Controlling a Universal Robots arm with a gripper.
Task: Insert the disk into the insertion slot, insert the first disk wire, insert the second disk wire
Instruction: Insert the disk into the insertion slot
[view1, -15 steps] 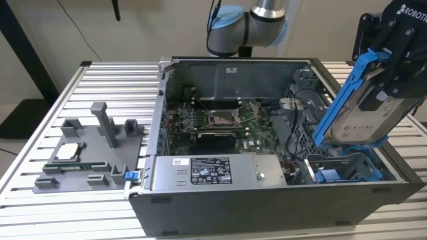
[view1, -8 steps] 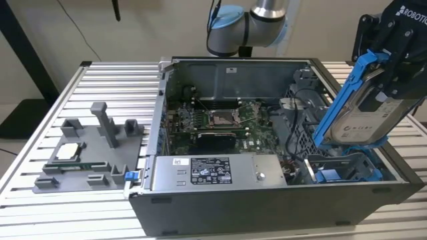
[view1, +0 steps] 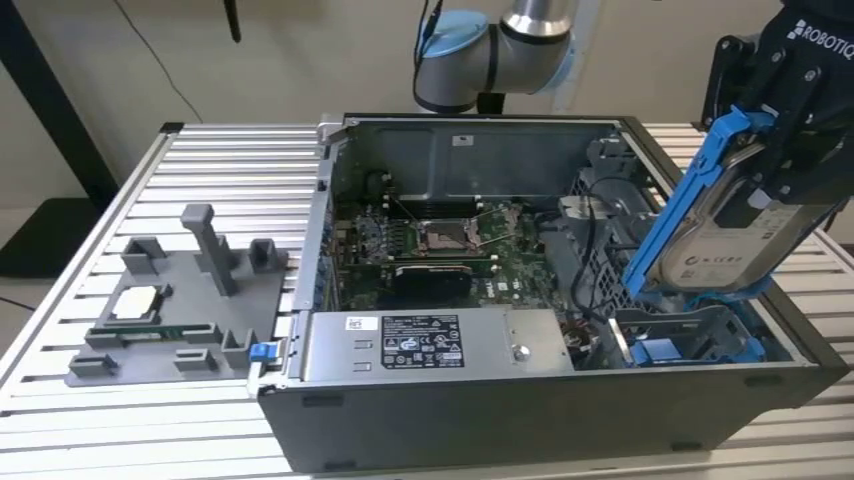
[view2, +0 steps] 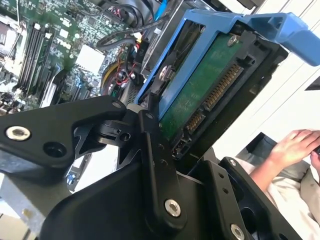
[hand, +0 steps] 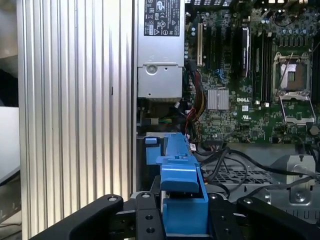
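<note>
We are seeing one open computer case (view1: 534, 425) on one slatted table (view1: 227, 170), one grey power-supply box (view1: 427, 345) bearing one white label, and one insertion slot (view1: 687, 330). The gripper (view1: 767, 160) is pinching the one disk (view1: 721, 250), which is tilting with its lower end near that slot.

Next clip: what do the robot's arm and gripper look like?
The arm has a silver tube and rounded joints with light blue caps. The gripper is black and blocky, with white lettering on its body. In the second wrist view its fingers are flat black linkage bars joined by silver pins and screws.
</note>
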